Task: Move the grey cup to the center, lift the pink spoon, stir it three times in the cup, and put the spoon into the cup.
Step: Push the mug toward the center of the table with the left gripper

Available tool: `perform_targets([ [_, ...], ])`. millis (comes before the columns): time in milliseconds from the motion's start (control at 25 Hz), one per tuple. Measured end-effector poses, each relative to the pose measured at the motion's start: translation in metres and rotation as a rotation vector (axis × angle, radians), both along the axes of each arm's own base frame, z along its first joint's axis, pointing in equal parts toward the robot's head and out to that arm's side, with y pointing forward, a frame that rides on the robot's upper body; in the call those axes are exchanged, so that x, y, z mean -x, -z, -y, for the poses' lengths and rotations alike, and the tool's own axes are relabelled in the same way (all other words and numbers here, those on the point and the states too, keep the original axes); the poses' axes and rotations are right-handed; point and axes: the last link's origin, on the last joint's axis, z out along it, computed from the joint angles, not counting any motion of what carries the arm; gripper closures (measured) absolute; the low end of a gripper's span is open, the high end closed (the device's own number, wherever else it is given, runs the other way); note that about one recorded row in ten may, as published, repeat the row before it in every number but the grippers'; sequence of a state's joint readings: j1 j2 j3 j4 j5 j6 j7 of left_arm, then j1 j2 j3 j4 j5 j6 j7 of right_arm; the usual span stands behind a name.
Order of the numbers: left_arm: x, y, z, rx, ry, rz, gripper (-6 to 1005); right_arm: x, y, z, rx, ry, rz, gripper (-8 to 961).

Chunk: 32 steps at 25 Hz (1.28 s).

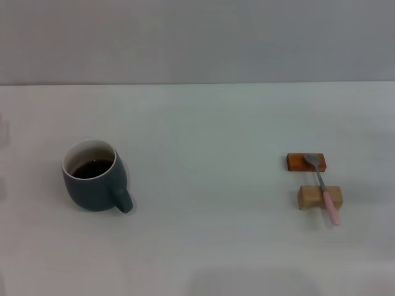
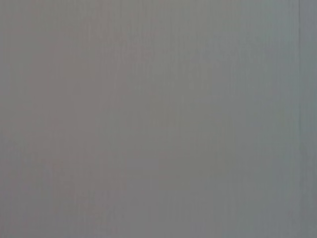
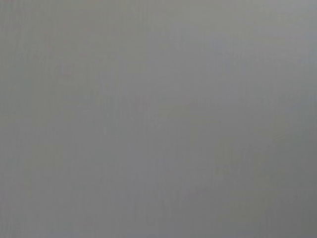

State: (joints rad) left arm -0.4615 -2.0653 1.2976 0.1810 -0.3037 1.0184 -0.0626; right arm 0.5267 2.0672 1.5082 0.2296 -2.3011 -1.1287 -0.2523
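Left to right, head view: you've got the grey cup (image 1: 94, 176) on the left side of the white tabletop (image 1: 203, 234), upright, dark brown liquid inside, handle pointing toward the robot and a bit to its right. It sits well apart from everything else.

The middle of the tabletop carries nothing but bare white surface.

On the right: a flat reddish-brown block (image 1: 305, 162) farther from the robot, and a small tan block (image 1: 319, 197) just nearer. The pink spoon (image 1: 324, 187) bridges both: metal bowl resting on the reddish block, neck crossing the tan block, pink handle sticking out past it toward the robot.

Neither claw shows in the head view. Both wrist views give you only a flat grey field, so you can't tell whether the left claw or the right claw is released or clenched.
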Motion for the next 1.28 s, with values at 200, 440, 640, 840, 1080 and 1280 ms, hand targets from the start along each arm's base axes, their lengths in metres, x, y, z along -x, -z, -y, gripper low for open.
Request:
perform_targets([
  [200,-0.0013,0.0014,-0.0008,0.006,0.005,-0.002,412,0.0017,0.0004,-0.0012,0.004,-0.006,0.005,479],
  [440,-0.0016,0.0018,-0.0010,0.009,0.006,-0.003,431,0.0022,0.0009,-0.0019,0.011,-0.008,0.008,479],
  [640,-0.0017,0.0020,-0.0010,0.010,0.006,-0.003,448,0.0046,0.0011,-0.0043,0.013,-0.014,0.008,479],
  [840,-0.0016,0.0020,-0.0010,0.010,0.006,-0.003,464,0.0050,0.0025,-0.0047,0.016,-0.013,0.006,479],
  [1080,0.0007,0.0021,0.0014,0.011,-0.001,-0.003,483,0.0056,0.0024,-0.0046,0.013,-0.016,0.007,479],
  [1280,0.0016,0.0030,0.0028,0.012,-0.004,-0.002,499,0.0069,0.0036,-0.0048,0.016,-0.020,0.008,479],
])
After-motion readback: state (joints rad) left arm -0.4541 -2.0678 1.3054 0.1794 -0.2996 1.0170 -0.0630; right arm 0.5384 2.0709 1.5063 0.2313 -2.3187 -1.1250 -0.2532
